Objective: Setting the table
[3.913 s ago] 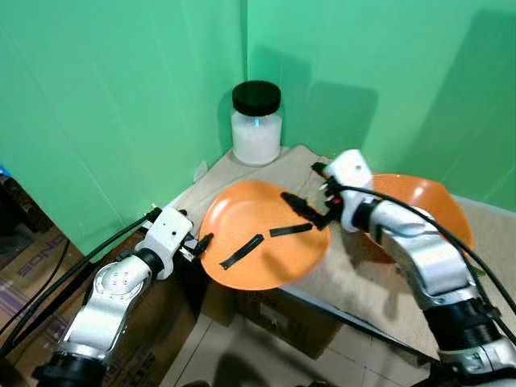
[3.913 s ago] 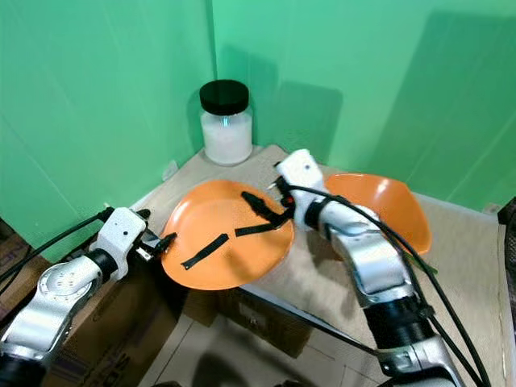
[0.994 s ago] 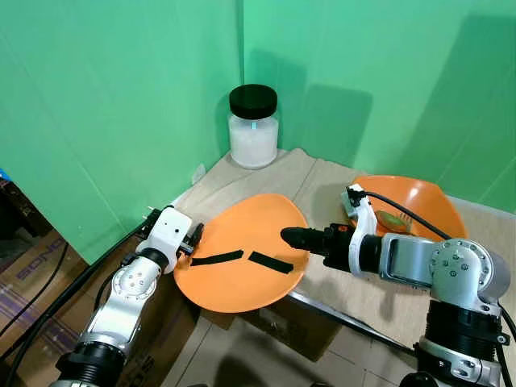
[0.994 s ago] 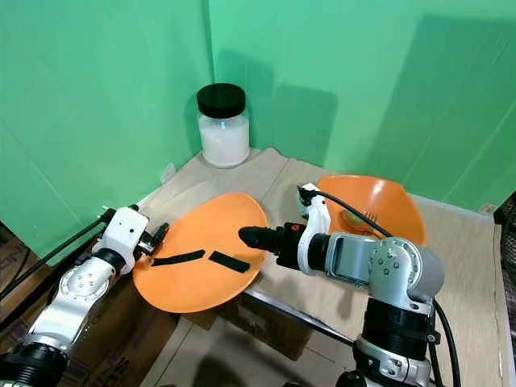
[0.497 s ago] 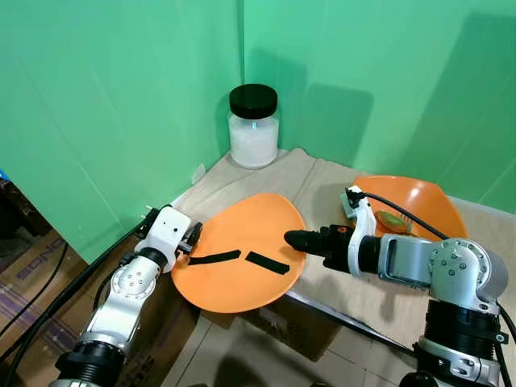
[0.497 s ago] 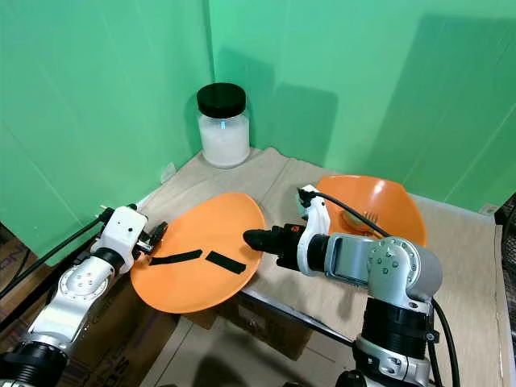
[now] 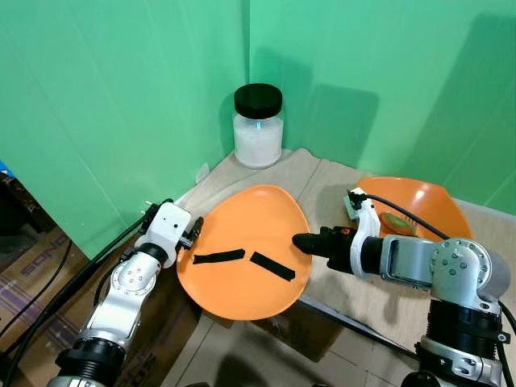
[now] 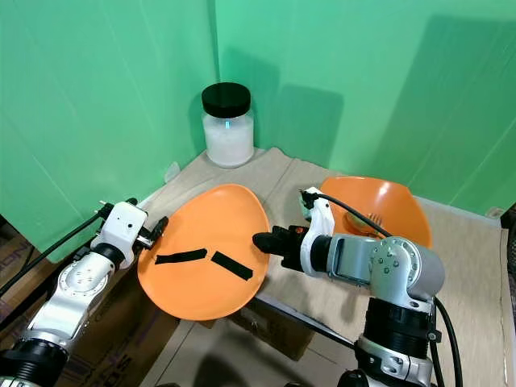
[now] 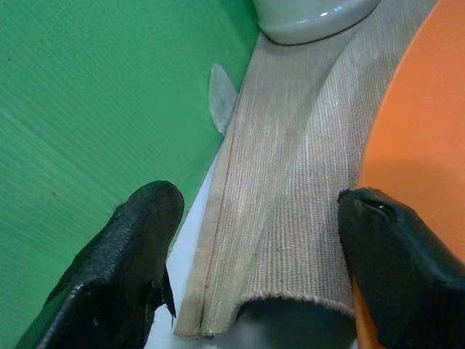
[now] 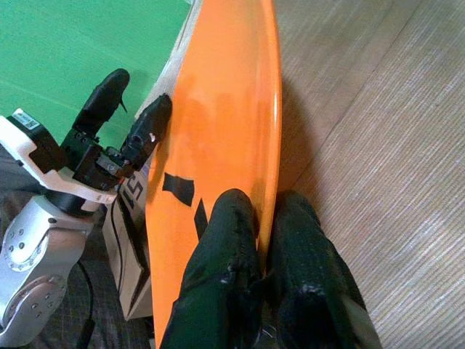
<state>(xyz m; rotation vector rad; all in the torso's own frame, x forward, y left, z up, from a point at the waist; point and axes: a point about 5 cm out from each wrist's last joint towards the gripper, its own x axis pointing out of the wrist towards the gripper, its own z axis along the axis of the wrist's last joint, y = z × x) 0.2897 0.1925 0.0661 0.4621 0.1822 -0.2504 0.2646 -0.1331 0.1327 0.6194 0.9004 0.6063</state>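
Observation:
An orange plate (image 7: 242, 234) with two black tape strips (image 7: 218, 257) hangs tilted over the table's front left corner. My right gripper (image 7: 300, 241) is shut on the plate's right rim, one finger on each face (image 10: 263, 207). At the plate's left edge stands my left gripper (image 7: 196, 234), open. In the left wrist view one of its fingers (image 9: 396, 269) lies against the plate's rim (image 9: 429, 145) and the other finger (image 9: 123, 254) stands apart over the cloth's edge. An orange bowl (image 7: 427, 201) sits on the table behind my right arm with a utensil (image 7: 395, 219) in it.
A white jar with a black lid (image 7: 258, 125) stands in the back corner on the beige cloth (image 7: 314, 181) that covers the table. Green walls close in behind and to the left. Cardboard boxes (image 7: 24, 266) sit on the floor below the table's front edge.
Since 3.9 s ago my right arm has come down and the plate sits lower and more tilted. Over the last second the plate has shifted a little to the right.

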